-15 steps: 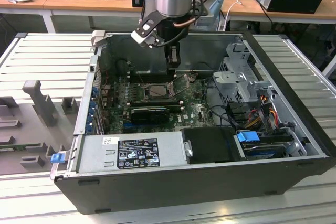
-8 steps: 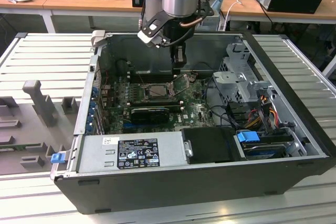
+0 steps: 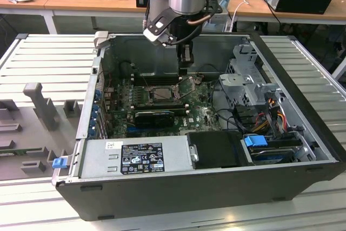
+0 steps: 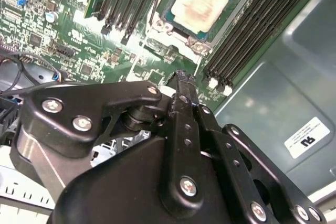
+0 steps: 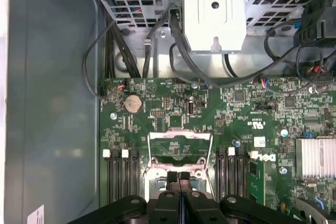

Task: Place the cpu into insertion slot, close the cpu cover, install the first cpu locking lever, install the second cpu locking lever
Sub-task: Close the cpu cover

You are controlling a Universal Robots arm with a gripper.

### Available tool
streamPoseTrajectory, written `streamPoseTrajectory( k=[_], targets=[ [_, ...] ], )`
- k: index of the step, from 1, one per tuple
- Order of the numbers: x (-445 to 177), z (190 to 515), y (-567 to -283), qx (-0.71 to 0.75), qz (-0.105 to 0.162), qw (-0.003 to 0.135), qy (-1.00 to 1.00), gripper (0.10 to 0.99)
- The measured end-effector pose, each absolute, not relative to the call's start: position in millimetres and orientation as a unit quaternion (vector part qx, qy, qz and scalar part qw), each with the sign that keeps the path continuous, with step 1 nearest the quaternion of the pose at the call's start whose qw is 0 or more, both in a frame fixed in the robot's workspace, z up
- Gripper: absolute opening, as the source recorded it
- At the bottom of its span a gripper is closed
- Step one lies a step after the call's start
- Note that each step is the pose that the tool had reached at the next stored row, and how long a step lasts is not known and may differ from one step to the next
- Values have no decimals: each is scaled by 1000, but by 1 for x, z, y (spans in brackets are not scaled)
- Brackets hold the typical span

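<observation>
while the open computer case sits on the bench, i note the cpu cover apparently raised and the cpu lying in the insertion slot. the pincer is narrow and empty, close over it. i judge the cover light, stiff and hinged; press its rim, never the chip.

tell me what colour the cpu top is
Silver-grey cpu top with a tan smudge; clearest in the second wrist view.

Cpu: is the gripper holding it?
No, in the second wrist view the cpu lies down on the board, apart from the gripper.
</observation>
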State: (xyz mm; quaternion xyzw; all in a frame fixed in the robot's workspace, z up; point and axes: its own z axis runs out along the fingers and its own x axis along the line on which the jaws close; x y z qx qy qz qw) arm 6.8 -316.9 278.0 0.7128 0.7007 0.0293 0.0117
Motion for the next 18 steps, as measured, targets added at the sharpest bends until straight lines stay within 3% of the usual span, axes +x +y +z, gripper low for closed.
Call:
streamPoseTrajectory(
  k=[18],
  targets=[
    [32,278,-315,712,29,12,701,106]
  ],
)
